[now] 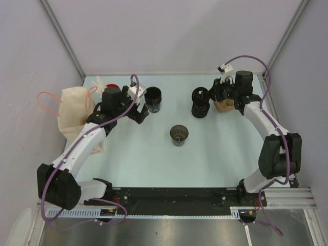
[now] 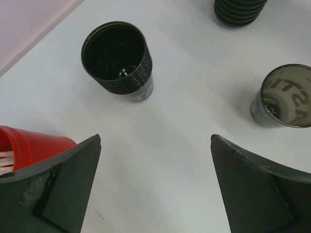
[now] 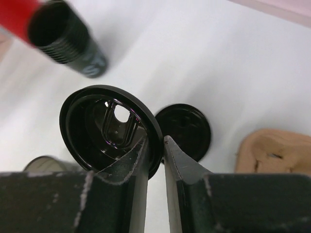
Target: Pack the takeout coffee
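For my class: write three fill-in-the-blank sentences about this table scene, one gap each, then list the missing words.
1. The right gripper is shut on a black cup, while the left gripper is ____.
2. The black ribbed cup stands nearest the ____ gripper.
3. The red cup holds white ____.
Missing words: open, left, sticks.

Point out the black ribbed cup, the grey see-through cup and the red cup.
black ribbed cup (image 2: 116, 56), left wrist view, its dark inside
grey see-through cup (image 2: 284, 97), left wrist view, its inner wall
red cup (image 2: 41, 147), left wrist view, its outer wall
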`<state>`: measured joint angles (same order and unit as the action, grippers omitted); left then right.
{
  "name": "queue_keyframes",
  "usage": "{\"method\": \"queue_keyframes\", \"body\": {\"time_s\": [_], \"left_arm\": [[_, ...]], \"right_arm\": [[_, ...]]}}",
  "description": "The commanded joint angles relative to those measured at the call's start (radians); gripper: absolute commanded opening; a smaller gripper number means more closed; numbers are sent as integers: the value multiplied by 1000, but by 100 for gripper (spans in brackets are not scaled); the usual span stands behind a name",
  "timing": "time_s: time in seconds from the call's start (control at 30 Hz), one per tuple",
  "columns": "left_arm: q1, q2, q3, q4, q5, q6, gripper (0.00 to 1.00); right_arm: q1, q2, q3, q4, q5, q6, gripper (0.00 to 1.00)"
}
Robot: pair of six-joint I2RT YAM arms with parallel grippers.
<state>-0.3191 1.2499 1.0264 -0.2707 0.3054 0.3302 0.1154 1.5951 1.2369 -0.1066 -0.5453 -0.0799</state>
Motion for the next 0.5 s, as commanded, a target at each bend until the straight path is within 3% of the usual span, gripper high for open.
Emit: {"method": "queue_keyframes", "body": {"time_s": [0.0,0.17,0.33,0.4,0.47], "left_arm": [[0,-32,52,5,139,10,99],[-1,32,204,-113,227,53,99],[-46,91,313,-125,279,-13,99],[-76,98,319,-102,249,-2,99],[-147,73,290,-69,117,99,99]], "right_arm": [[7,-93,42,-30,-224,-23,23],[69,-141,41,-97,-200,-78,22],[161,-159,41,-137,-162,-84,22],[174,-165,41,-131,-195,-77,22],[178,-162,41,-125,-235,-51,22]]}}
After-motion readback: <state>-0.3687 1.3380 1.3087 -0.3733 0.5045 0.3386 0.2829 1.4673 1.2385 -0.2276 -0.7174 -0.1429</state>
